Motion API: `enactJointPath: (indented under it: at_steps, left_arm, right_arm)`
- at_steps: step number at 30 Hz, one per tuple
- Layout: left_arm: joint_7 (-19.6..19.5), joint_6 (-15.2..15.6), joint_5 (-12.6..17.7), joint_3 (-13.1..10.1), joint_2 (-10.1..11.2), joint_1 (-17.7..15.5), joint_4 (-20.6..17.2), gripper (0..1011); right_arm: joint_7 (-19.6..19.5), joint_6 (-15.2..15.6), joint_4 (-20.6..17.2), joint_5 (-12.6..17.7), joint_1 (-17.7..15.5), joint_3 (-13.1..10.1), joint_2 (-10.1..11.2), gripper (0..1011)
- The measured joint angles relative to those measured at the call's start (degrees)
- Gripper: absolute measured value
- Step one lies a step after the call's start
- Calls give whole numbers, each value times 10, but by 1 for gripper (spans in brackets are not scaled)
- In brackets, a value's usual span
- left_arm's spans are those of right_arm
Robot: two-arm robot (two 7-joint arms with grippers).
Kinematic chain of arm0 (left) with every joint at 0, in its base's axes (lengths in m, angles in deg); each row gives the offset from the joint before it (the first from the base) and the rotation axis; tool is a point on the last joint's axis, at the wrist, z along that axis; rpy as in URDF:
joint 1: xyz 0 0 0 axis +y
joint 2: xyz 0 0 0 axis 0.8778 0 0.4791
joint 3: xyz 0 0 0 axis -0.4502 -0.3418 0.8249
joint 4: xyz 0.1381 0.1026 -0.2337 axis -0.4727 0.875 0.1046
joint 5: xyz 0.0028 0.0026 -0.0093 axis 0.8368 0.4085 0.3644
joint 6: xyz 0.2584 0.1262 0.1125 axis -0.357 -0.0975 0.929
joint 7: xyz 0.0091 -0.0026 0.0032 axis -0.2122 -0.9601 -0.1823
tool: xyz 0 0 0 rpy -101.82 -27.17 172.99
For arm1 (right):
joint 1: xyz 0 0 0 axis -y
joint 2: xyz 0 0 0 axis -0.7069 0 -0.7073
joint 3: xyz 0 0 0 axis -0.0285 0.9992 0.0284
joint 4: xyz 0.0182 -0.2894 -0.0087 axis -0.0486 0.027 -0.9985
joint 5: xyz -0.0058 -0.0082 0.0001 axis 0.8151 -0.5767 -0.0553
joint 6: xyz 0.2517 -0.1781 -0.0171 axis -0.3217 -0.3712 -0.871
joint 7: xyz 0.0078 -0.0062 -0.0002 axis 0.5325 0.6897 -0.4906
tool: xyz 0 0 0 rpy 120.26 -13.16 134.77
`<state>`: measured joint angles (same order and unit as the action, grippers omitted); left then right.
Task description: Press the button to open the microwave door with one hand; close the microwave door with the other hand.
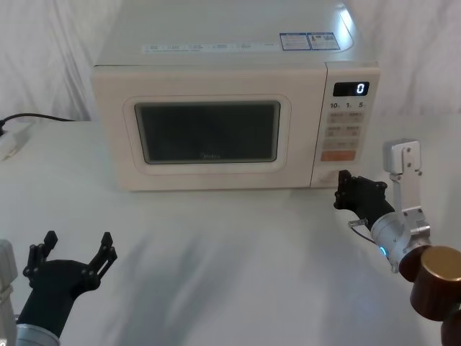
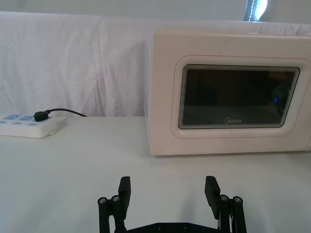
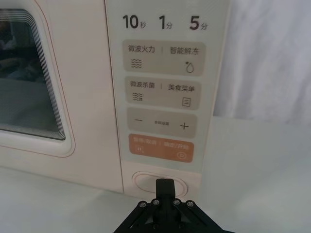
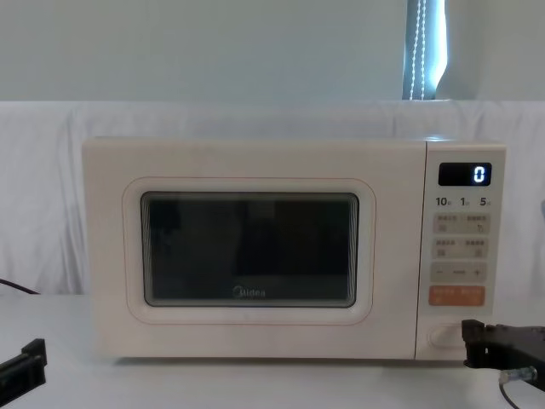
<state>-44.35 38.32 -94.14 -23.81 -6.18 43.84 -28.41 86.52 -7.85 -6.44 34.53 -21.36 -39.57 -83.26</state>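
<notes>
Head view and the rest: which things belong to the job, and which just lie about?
Job:
wide cream pill-shaped button
cream microwave door with dark window
right gripper, shut, at the button
left gripper, open, low on the left

Lying about:
white power strip

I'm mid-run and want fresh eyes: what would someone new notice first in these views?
The big cream microwave with its dark-windowed door shut fills the middle of the table, its display reading 0. At its lower right corner, the black right gripper, fingers closed together, sits right at the wide cream pill-shaped button under the orange rectangular key; contact is unclear. The black left gripper hangs open, near the table's front left, well short of the door.
</notes>
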Motion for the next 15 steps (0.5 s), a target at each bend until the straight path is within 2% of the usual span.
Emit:
enactJointPath:
  at_steps: [6,15]
  left_arm:
    - [0,0,0,0,0,0,0,1001]
    - [0,0,0,0,0,0,0,1001]
  right_arm:
    - [1,-1,17,1,10,2,-4,0]
    - [2,-21,46,6,23,1,-10,0]
